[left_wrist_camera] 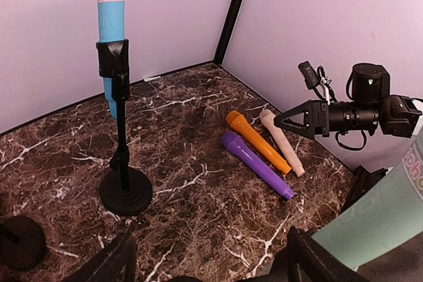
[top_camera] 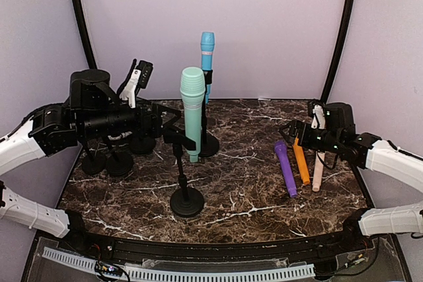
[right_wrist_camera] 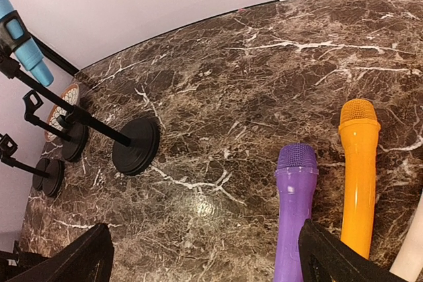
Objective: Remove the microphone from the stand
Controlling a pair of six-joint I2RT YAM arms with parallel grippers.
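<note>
Top external view: a dark brown marble table veined in white, closed in by pale lilac walls, with a black pole running up each far corner. A white slotted cable duct runs along the near edge.

The mint-green microphone is in the middle of the table. It stands head up and roughly upright in the clip of a black round-based stand. Beyond it, near the far wall, a blue microphone sits in the clip of a second stand. More black stands cluster at the left under the left arm.

On the right, three microphones lie flat side by side: purple, orange and pale pink.

The left gripper is just left of the green microphone with its fingers spread wide. In its wrist view the green body shows against the right-hand finger; whether they touch cannot be told. The right gripper hangs above the purple and orange microphones, jaws fully apart and holding nothing.
</note>
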